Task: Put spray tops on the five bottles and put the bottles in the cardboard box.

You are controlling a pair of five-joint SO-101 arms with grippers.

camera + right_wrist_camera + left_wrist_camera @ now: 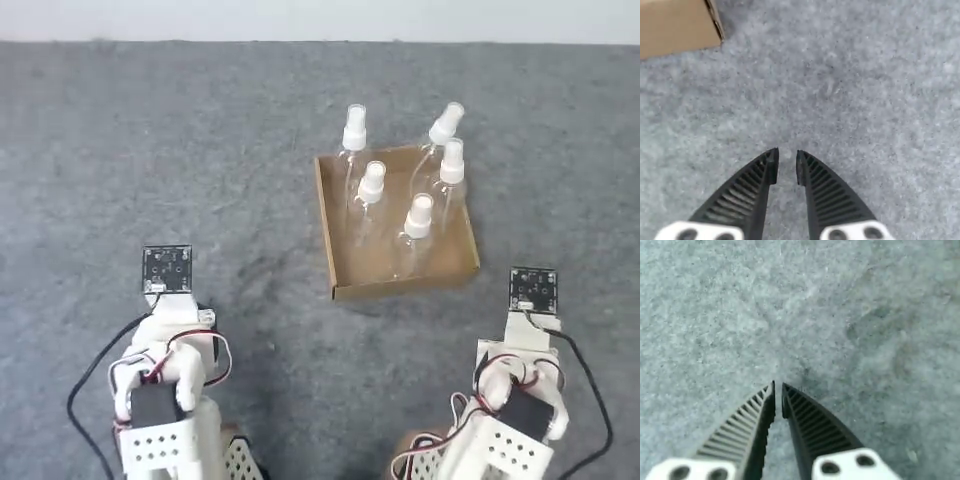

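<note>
The left arm (165,375), white with red and black wiring, sits folded low at the near edge of the grey felt-like table covering (150,150). The left gripper (778,388) points down at bare grey covering. Its two black ribbed fingers (752,425) are pressed almost tip to tip with only a hairline gap, and they hold nothing.

Ahead of that gripper and off to its right, well apart from it, lies the shallow brown cardboard box (338,240), open on top. All five bottles stand inside it, each of clear plastic with a white spray top on.

- The back-left clear bottle (352,150) stands just inside the box's left wall, at the far edge.
- The middle-left clear bottle (368,205) stands nearer, just beside the first.
- The front clear bottle (415,235) stands closest to the near wall.
- The tilted clear bottle (437,150) is at the far edge, its top leaning to the right.
- The right-hand clear bottle (450,185) stands just beside the tilted one, near the right wall.

The right arm (520,395) is folded low like the other. The box is ahead of it and slightly to its left. One brown corner of the box (675,25) shows beyond the right gripper (786,159), near but not touching. That gripper's black ribbed fingers (827,195) are drawn nearly together with a slim strip of grey covering visible between the tips, and they grip nothing.
</note>
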